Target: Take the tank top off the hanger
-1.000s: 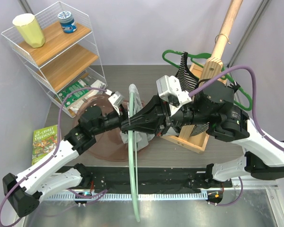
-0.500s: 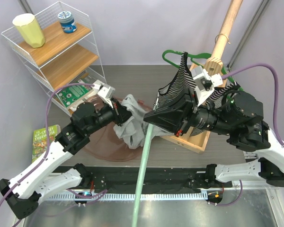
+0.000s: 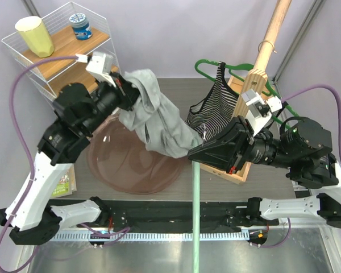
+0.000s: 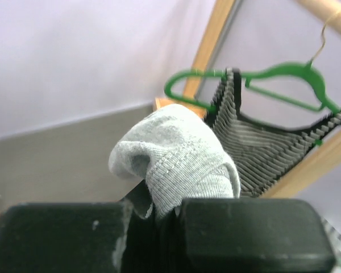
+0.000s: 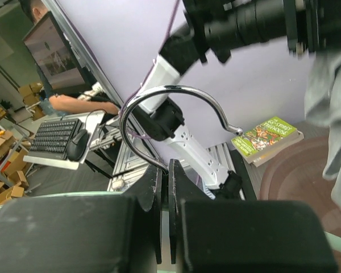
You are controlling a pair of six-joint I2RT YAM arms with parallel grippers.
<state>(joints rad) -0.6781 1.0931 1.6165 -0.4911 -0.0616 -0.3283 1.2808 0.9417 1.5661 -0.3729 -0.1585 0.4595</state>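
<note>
Tank top (image 3: 159, 122) in left pincer (image 3: 127, 91); book (image 5: 267, 132) title partly legible

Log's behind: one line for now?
left hand: shut on gray tank top, raised | right hand: shut on pale hanger | top's lower end near right hand

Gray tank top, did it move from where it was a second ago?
Yes. The gray tank top went up and left with the left claw, toward the white wire shelf.

Bright, even light; blurred, out-of-focus wrist foregrounds.
</note>
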